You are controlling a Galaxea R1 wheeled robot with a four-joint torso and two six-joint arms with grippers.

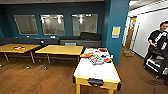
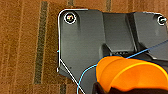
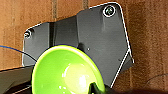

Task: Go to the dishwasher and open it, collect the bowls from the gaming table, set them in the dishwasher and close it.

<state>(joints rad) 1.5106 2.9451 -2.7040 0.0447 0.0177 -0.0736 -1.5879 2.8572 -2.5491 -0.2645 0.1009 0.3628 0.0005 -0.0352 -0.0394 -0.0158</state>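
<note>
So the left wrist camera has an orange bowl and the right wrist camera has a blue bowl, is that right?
Not quite. The left wrist view does show an orange bowl, but the bowl in the right wrist view is bright green, not blue.

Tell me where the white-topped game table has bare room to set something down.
The gaming table's near half, from the black goal slot up to the colourful clutter, is bare white. The far end by the teal pillar is crowded.

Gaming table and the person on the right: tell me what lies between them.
In the head view, bare wooden floor separates the gaming table from the person; a cardboard box sits farther back.
</note>
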